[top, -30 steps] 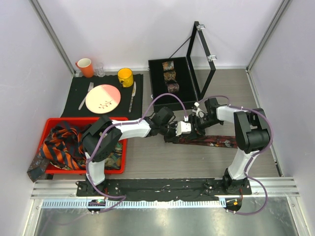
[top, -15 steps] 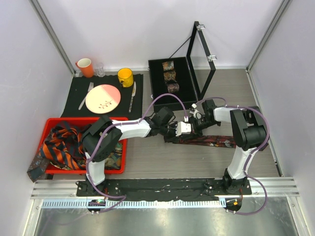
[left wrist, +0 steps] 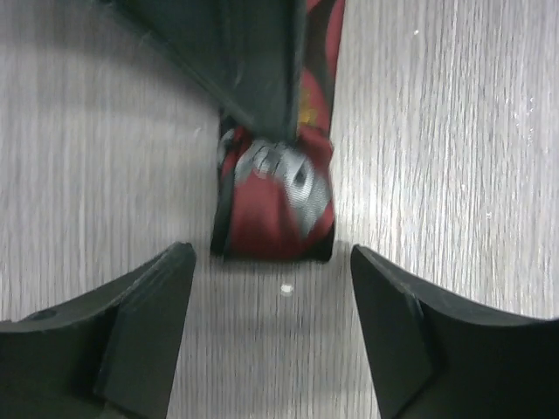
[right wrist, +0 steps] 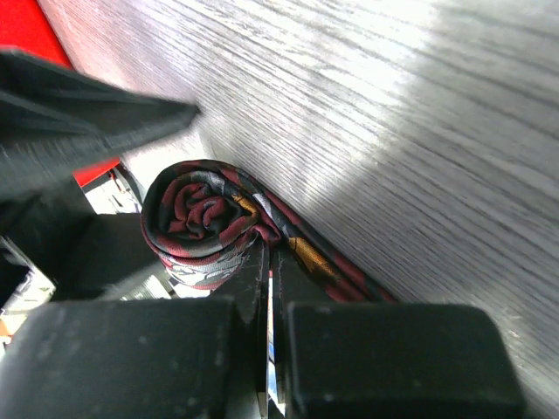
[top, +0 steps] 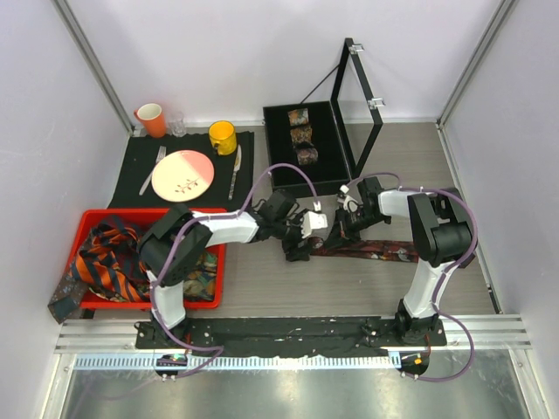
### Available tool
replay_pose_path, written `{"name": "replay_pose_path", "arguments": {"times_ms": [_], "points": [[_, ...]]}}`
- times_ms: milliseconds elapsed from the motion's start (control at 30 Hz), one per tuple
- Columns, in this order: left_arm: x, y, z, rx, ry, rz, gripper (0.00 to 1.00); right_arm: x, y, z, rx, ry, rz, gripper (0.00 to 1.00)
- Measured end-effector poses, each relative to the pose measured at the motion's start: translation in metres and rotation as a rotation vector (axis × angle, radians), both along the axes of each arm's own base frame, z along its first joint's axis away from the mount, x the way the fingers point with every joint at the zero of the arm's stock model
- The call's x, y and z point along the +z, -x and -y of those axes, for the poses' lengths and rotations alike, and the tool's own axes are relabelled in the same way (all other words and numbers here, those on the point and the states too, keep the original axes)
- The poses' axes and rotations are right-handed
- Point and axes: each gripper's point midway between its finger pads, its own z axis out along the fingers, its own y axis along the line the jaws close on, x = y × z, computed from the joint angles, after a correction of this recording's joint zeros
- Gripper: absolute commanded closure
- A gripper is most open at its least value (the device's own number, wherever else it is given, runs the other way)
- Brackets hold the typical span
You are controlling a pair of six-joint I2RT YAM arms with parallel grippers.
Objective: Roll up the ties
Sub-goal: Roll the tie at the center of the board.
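The tie (top: 376, 251) being worked is the dark red patterned one. It lies on the tabletop (top: 262, 288) between the two arms, and its long axis runs left to right in the top view. Its left end is wound into a small coil (left wrist: 275, 205), and the flat strip leads off to the right, toward the right arm's side. The left gripper (left wrist: 272, 267) faces the coil head-on with its jaws released. One finger stands on each side of the coil, clear of the fabric, with the coil just ahead of the fingertips. From that wrist the strip runs straight away, so the coil's roll axis lies along the line between the two fingers. The right gripper (right wrist: 265, 262) comes in from the strip side with its jaws clenched. Its tips are pressed into the crook where the coil meets the flat strip. I cannot tell whether any fabric is pinched between them. Both grippers are at the coil, but the left one straddles it and looks best placed to close on its two flat ends. Since the strip lies to the right, the next turn would likely carry the coil that way, along the tie's length and toward the right gripper. The clenched tips would have to give way or they would block it.
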Motion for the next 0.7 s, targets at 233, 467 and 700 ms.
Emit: {"name": "replay_pose_path", "arguments": {"times_ms": [233, 467, 700], "points": [[0.003, 0.002, -0.011, 0.058, 0.084, -0.038, 0.23, 0.0, 0.0, 0.001, 0.002, 0.004, 0.002, 0.99], [0.002, -0.001, 0.007, 0.064, 0.159, -0.061, 0.43, 0.0, 0.0, 0.001, 0.003, 0.005, 0.003, 0.99], [0.004, 0.004, 0.019, 0.052, 0.18, -0.052, 0.59, -0.001, 0.001, 0.001, 0.007, 0.012, -0.003, 0.99]]}}
